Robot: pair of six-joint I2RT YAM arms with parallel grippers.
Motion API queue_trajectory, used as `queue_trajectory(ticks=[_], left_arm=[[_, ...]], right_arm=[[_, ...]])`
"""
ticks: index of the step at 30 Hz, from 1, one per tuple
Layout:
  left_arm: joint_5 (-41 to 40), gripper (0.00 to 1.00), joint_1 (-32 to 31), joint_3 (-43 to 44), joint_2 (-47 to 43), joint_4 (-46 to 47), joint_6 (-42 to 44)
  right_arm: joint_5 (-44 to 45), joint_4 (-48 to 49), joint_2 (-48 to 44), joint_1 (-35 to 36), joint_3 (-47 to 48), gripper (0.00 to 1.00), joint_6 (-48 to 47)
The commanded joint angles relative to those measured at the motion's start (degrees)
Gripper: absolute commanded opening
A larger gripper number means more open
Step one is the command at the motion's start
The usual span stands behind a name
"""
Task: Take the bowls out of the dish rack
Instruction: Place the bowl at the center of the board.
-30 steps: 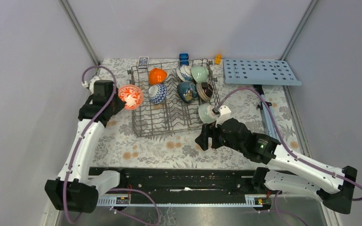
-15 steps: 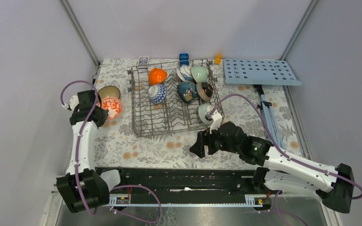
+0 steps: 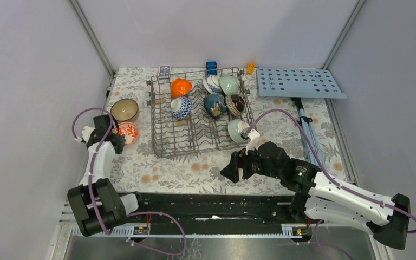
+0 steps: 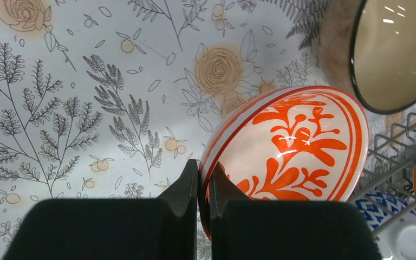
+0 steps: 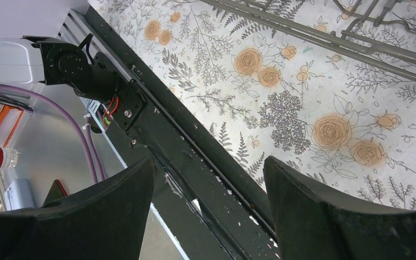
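While the left jaws pinch the rim of a glossy red-and-white bowl [image 4: 298, 146] left of the wire dish rack [image 3: 168, 135], other round glazed bowls [image 3: 215, 104] sit inside; right jaws gape wide, empty.

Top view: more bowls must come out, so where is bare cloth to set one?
Free: the strip between the dish rack and the black rail, left of the right end effector; right of the rack, short of the blue board. Crowded: left of the rack, around the brown bowl, red-and-white bowl and left end effector.
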Motion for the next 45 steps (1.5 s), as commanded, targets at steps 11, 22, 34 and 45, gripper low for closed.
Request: queue_trajectory(ticks=[11,22,34,45], left_arm=[[0.83,0.0,3.43,-3.76,4.23,14.07,-4.26],[1.57,0.0,5.22,-5.05,6.45,15.99,-1.94],[1.6,0.21,6.54,-4.97,8.21,16.15,0.89],[2.49,0.75,6.86,-2.58,5.59,11.76,1.6]], right_arm=[[2.72,-2.87,-1.79,-0.1,0.46,0.79,-0.06],[3.97,-4.07,-1.48,-0.1,0.95,0.79,0.21],[4.55,-5.24,-1.72,-0.09,1.09,0.8,0.68],[5.38,-7.13,-1.72,-0.1,2.51,0.81,0.61]])
